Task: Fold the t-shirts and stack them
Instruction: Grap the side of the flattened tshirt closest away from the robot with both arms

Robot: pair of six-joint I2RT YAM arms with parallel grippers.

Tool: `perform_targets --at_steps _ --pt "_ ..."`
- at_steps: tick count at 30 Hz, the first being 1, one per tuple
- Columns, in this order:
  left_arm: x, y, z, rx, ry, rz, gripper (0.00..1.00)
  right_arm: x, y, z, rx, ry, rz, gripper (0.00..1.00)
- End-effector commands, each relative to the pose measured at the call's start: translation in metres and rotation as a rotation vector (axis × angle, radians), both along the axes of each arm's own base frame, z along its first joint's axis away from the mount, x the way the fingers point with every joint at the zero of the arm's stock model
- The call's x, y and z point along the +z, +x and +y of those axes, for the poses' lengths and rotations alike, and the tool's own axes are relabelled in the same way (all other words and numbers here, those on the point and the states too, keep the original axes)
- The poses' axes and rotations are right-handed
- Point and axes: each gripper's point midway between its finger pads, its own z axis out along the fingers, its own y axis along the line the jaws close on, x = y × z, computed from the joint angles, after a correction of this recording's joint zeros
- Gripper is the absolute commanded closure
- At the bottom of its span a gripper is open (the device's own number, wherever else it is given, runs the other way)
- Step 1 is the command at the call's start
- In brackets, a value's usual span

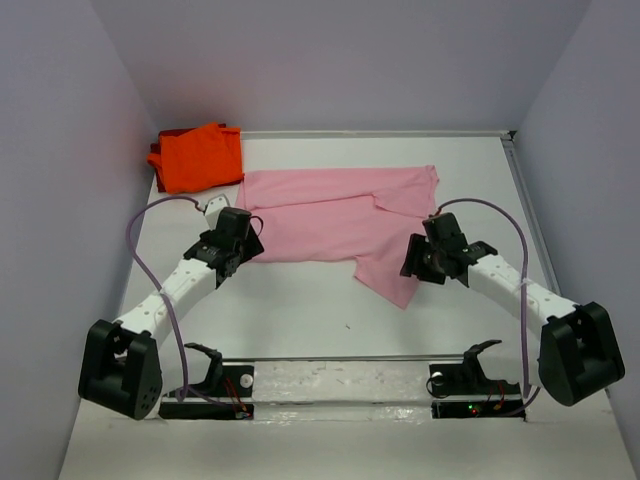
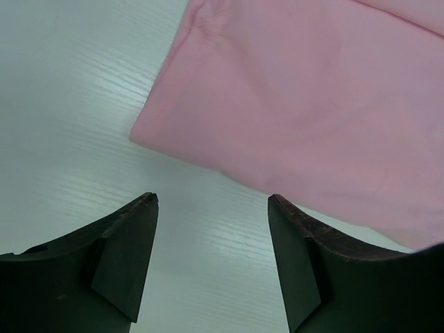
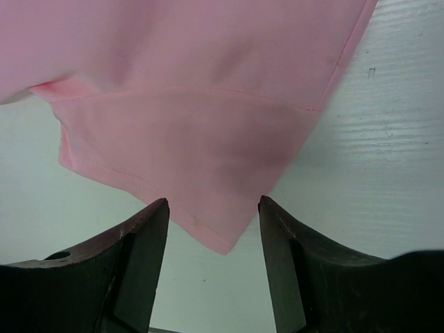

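Bright, even light; the pink t-shirt casts soft shadows; focus sharp.

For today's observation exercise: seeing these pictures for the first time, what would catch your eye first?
The pink t-shirt, partly folded, sprawls across the middle of the table. The orange t-shirt lies folded in the far left corner. The left gripper and right gripper hover open at the pink one's near edge.
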Motion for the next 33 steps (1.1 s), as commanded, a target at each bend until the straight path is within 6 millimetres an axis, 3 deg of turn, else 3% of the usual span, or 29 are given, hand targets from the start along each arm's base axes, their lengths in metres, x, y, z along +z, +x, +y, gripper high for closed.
perform_targets --at_steps 1,11,23,33 --pt "0.004 0.004 0.012 0.041 0.072 -0.014 0.26 -0.002 -0.001 0.012 0.011 0.032 -0.007 0.4" --pt "-0.014 0.017 0.003 0.028 0.061 0.027 0.25 -0.012 -0.042 0.024 0.024 0.08 0.073 0.4" --pt "-0.019 0.027 0.0 0.013 0.058 0.04 0.24 -0.024 -0.066 0.033 0.033 0.066 0.144 0.4" --pt "-0.017 0.035 -0.004 0.002 0.034 0.028 0.24 -0.04 -0.067 0.024 -0.034 -0.054 0.178 0.43"
